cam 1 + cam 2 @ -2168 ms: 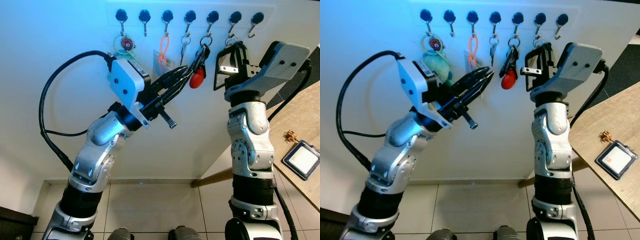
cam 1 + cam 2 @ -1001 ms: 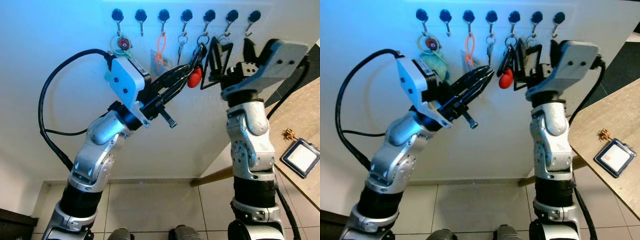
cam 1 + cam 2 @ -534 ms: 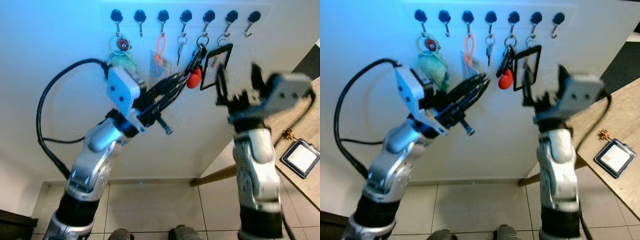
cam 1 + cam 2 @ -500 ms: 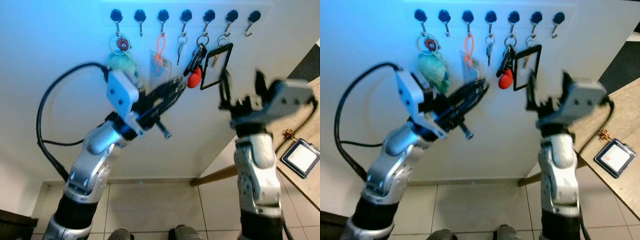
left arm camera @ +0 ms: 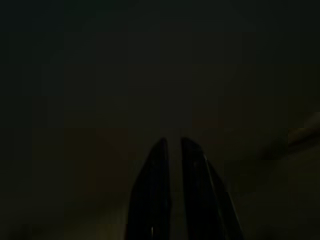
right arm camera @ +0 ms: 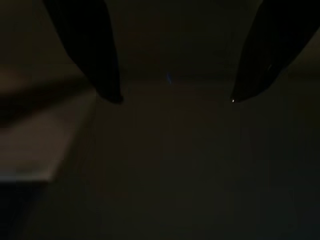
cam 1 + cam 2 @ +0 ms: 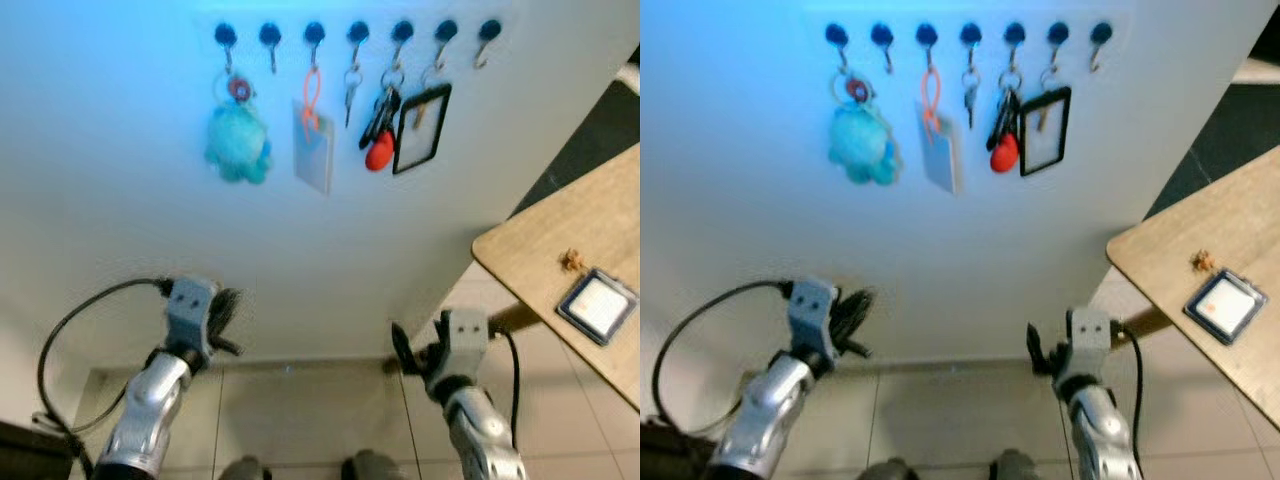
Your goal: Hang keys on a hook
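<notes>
Left eye view: we note a row of seven black hooks (image 7: 355, 31) high on the white wall (image 7: 120, 220). Taking that row as our landmark, the black-framed key holder (image 7: 421, 129) hangs from the sixth hook counting from the left, with a small key (image 7: 419, 113) showing inside its frame. Just left of it hangs a dark key bunch with a red fob (image 7: 379, 150), then a single key (image 7: 350, 92), an orange-looped card (image 7: 312, 140), and a teal plush (image 7: 238, 141) under the first hook. The last hook on the right is bare.

Both arms sit low, well below the hook row, near the tiled floor (image 7: 310, 410). We see the left gripper (image 5: 170, 150) with its fingers pressed together, holding nothing. The right gripper (image 6: 170, 97) has its fingers spread wide apart, empty.

Right of and below the row, a wooden tabletop (image 7: 540, 250) carries a framed card (image 7: 597, 305) and a small brown object (image 7: 572, 262) just beside it.
</notes>
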